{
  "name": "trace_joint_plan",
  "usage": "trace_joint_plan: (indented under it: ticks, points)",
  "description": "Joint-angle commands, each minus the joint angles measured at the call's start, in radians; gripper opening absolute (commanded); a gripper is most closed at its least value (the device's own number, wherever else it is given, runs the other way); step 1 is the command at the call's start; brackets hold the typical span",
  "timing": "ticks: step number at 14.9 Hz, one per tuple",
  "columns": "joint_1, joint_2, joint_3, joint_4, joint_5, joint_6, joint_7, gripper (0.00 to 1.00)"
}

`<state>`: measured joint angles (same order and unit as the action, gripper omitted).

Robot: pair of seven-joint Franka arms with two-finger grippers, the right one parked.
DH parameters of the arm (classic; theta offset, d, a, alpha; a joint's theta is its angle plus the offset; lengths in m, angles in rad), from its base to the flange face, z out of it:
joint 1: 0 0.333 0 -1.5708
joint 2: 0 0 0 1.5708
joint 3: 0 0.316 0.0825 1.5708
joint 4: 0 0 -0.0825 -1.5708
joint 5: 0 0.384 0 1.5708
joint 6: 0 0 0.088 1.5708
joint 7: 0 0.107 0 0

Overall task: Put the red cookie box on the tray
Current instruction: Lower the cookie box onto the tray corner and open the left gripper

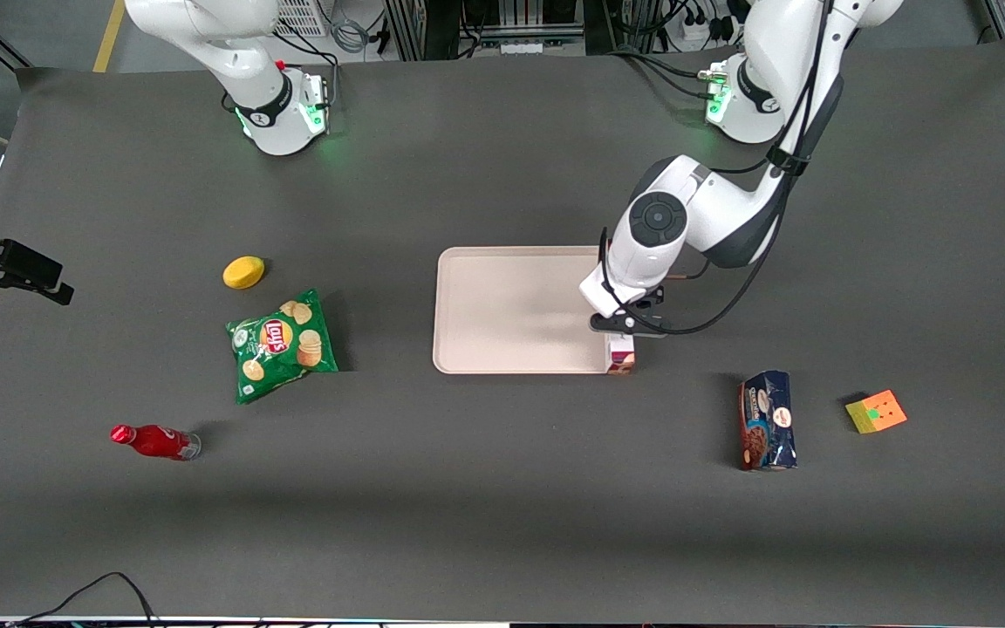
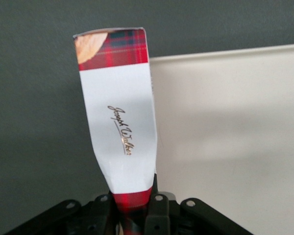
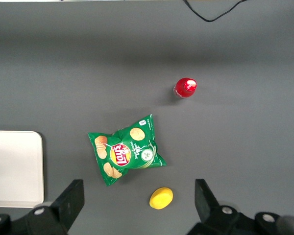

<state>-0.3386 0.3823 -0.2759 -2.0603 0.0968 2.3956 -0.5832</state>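
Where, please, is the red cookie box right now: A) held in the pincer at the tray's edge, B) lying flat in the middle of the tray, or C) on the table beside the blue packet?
A: the pincer is shut on the box, which hangs at the rim of the tray.

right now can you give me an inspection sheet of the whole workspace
surface: dark grey table, flat.
job's things: red cookie box held over the edge of the pink tray, not yet laid on it.
clutter: chips bag, lemon, red bottle, blue cookie packet, colour cube.
grippers: left arm's hand shut on the box's end at the tray's corner.
cables: black cable on the table's near edge.
surroundings: racks and wiring above the table.
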Motion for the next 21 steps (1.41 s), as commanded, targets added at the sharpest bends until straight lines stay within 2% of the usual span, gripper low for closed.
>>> trace_joint_plan:
  ticks: [1,11,16,18,19,21]
  points:
    - [-0.007,-0.043,-0.025,-0.089,0.018,0.082,-0.102,0.06]
    - [-0.031,-0.034,-0.025,-0.089,0.02,0.119,-0.116,0.07]
    - [-0.03,-0.008,-0.017,-0.09,0.041,0.16,-0.115,0.11]
    - [-0.031,-0.006,-0.017,-0.09,0.041,0.16,-0.115,0.2]
    - [-0.031,-0.006,-0.017,-0.089,0.041,0.16,-0.115,0.32]
    - [-0.03,-0.005,-0.017,-0.089,0.041,0.161,-0.115,0.69]
